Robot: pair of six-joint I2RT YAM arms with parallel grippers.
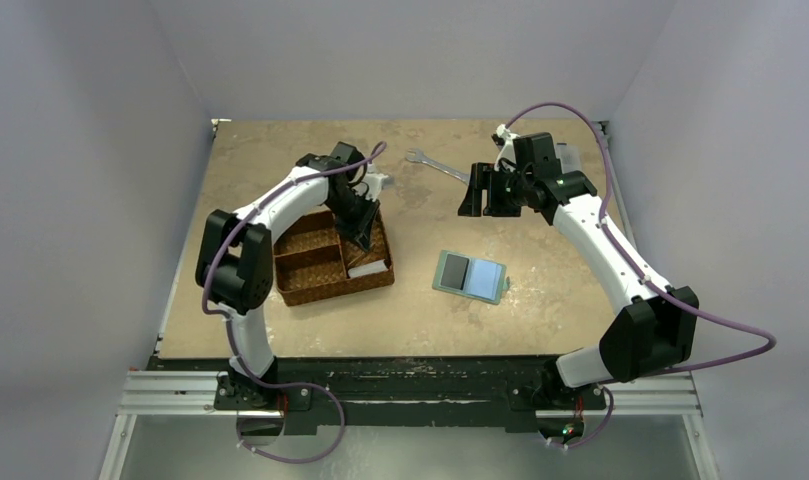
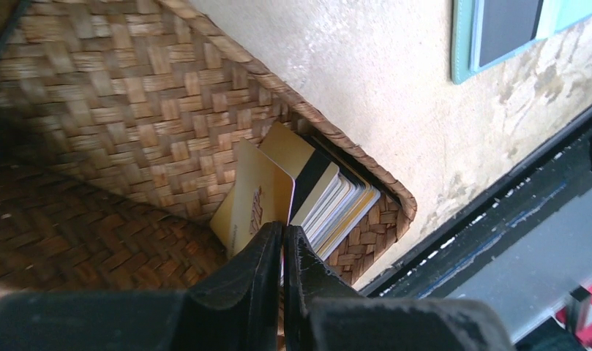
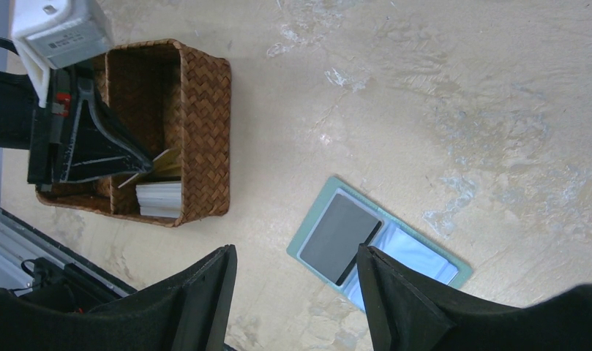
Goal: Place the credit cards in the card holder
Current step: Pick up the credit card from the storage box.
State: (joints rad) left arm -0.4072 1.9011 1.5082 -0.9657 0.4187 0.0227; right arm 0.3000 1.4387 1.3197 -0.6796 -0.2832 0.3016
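left gripper is down in the brown woven basket, in the compartment on the side toward the card holder. its fingers are pinched almost together on the edge of an orange-yellow card. that card tilts away from the stack of cards standing on edge in the basket's corner, pale and dark edges showing. just outside the basket, on the tan table, the card holder lies open and flat, with a dark card on the half closer to the basket. further out from the basket, right gripper hangs above the table, jaws spread wide, nothing between them. a wrench lies beyond the basket's far side.
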